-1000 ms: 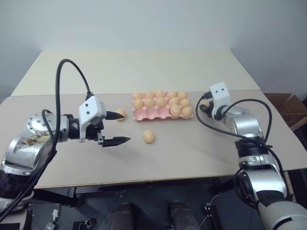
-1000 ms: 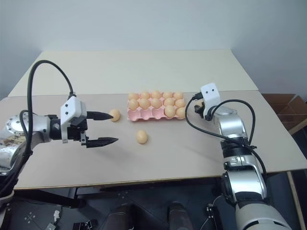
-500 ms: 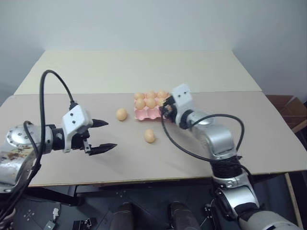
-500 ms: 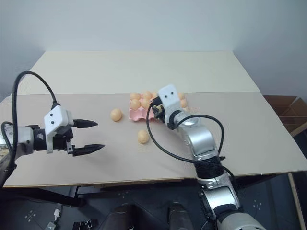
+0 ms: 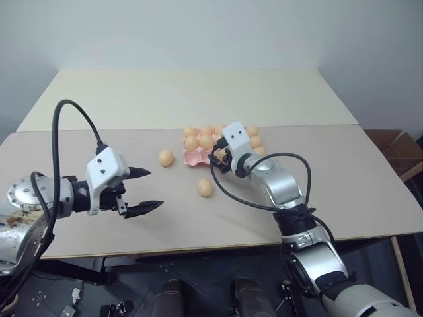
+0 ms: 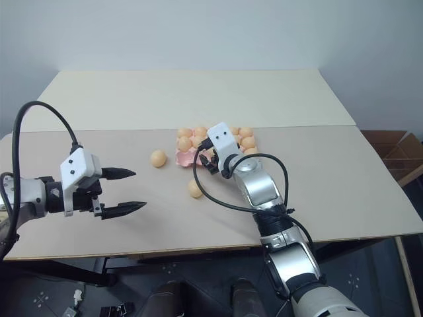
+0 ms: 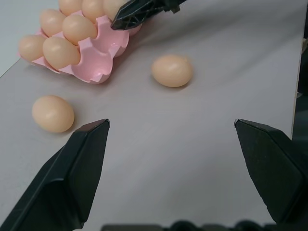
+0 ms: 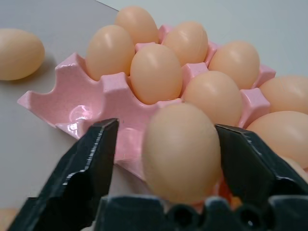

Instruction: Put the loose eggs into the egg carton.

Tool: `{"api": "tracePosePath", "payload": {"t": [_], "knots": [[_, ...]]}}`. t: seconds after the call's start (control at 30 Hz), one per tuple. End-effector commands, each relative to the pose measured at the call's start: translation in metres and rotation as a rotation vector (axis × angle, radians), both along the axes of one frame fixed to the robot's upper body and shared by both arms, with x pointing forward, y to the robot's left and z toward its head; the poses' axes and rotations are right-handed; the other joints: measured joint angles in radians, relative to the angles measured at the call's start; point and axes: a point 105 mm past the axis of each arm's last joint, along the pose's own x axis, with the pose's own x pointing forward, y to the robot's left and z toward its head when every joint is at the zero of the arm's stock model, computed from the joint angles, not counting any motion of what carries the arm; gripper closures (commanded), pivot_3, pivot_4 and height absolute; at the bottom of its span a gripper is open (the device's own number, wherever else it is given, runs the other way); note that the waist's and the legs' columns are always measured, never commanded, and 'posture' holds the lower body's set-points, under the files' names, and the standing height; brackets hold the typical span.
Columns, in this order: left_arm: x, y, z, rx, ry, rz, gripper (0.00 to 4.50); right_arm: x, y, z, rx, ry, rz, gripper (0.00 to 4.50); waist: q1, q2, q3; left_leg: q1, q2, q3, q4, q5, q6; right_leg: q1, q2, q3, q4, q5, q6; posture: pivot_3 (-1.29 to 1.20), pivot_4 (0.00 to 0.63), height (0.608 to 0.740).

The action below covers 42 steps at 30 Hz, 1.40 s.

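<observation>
The right gripper [image 8: 166,159] had its two black fingers [image 8: 84,168] spread apart, and an egg [image 8: 182,151] sat between them with a sliver of space showing on only one side; whether either finger touched it I could not tell. That egg hung right at the near edge of the pink egg carton [image 8: 72,103], over its front row. Most of the cups behind it were already filled, while the cups at the corner on the robot's left stood empty. The right arm reached in across the table [image 5: 344,191] from the right, with a black cable looping off the wrist.

The left gripper [image 5: 147,190] hovered well off to the left of the carton, its fingers [image 7: 72,173] wide apart and holding nothing. Two loose eggs lay on the table between the arms: one egg [image 5: 166,157] just beside the carton's left end, the other egg [image 5: 205,187] in front of the carton, nearer the robot. Both rested on their sides, apart from each other and from either gripper.
</observation>
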Motion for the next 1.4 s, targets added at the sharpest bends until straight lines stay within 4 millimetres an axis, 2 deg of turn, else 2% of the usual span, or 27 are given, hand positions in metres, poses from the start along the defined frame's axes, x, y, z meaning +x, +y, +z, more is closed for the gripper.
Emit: {"api": "tracePosePath", "payload": {"t": [0.03, 0.17, 0.3, 0.43, 0.63, 0.73, 0.9, 1.1, 1.27, 1.4], "knots": [[-0.001, -0.001, 0.014, 0.002, -0.054, -0.002, 0.00, -0.001, 0.001, 0.031, 0.031, -0.106, 0.012, 0.05, 0.000, 0.000, 0.000, 0.000, 0.000, 0.000, 0.000, 0.000, 0.000, 0.000, 0.000, 0.000, 0.000, 0.000, 0.000, 0.00, 0.150, 0.740], [-0.001, -0.001, 0.015, -0.006, -0.056, 0.000, 0.00, -0.013, -0.005, 0.048, 0.074, -0.159, 0.024, 0.05, 0.001, 0.000, 0.000, 0.000, 0.000, 0.000, 0.000, 0.000, 0.000, 0.000, 0.000, 0.000, 0.000, 0.000, 0.000, 0.00, 0.150, 0.740], [-0.002, -0.001, 0.015, -0.026, -0.051, 0.006, 0.00, -0.040, -0.018, 0.066, 0.124, -0.212, 0.069, 0.05, 0.004, 0.000, 0.000, 0.000, 0.000, 0.000, 0.000, 0.000, 0.000, 0.000, 0.000, 0.000, 0.000, 0.000, 0.000, 0.00, 0.150, 0.740], [0.001, -0.001, 0.010, -0.052, -0.032, 0.063, 0.00, -0.083, -0.041, 0.063, 0.117, -0.251, 0.155, 0.05, 0.017, 0.000, 0.000, -0.001, -0.001, 0.000, 0.000, 0.000, 0.000, 0.000, -0.001, -0.001, -0.001, 0.000, 0.000, 0.00, 0.150, 0.740], [0.000, -0.012, 0.000, -0.105, 0.006, 0.108, 0.00, -0.158, -0.072, 0.062, 0.136, -0.114, 0.452, 0.05, 0.026, -0.001, 0.001, 0.001, 0.000, 0.000, 0.000, 0.000, 0.000, 0.002, -0.001, -0.001, -0.001, 0.000, 0.000, 0.00, 0.150, 0.740], [0.000, -0.023, -0.010, -0.115, 0.031, 0.117, 0.00, -0.180, -0.084, 0.065, 0.100, -0.050, 0.528, 0.05, 0.026, -0.001, 0.001, 0.003, 0.000, 0.000, 0.000, 0.000, 0.000, 0.004, -0.001, 0.000, -0.002, 0.000, 0.000, 0.00, 0.150, 0.740], [0.015, -0.049, -0.035, -0.111, 0.054, 0.153, 0.00, -0.186, -0.089, 0.069, 0.071, -0.030, 0.533, 0.05, 0.030, -0.002, 0.001, 0.004, 0.000, -0.001, 0.001, 0.000, 0.000, 0.006, 0.000, 0.000, -0.002, 0.000, 0.000, 0.00, 0.150, 0.740], [0.037, -0.076, -0.063, -0.111, 0.118, 0.166, 0.00, -0.200, -0.083, 0.067, 0.041, 0.006, 0.602, 0.05, 0.033, -0.003, 0.001, 0.002, -0.002, -0.002, 0.001, 0.000, 0.001, 0.005, 0.000, 0.000, -0.003, 0.000, 0.000, 0.00, 0.150, 0.740], [0.061, -0.096, -0.065, -0.117, 0.095, 0.166, 0.00, -0.203, -0.082, 0.063, 0.020, 0.016, 0.607, 0.05, 0.036, -0.004, 0.002, 0.001, -0.002, -0.003, 0.002, 0.000, 0.001, 0.005, 0.000, 0.000, -0.004, 0.000, 0.001, 0.00, 0.150, 0.740], [0.072, -0.114, -0.066, -0.124, 0.092, 0.131, 0.00, -0.203, -0.082, 0.063, 0.013, 0.012, 0.607, 0.05, 0.038, -0.004, 0.002, 0.001, -0.003, -0.003, 0.002, 0.000, 0.001, 0.005, 0.000, 0.000, -0.004, 0.000, 0.001, 0.00, 0.150, 0.740]]}}
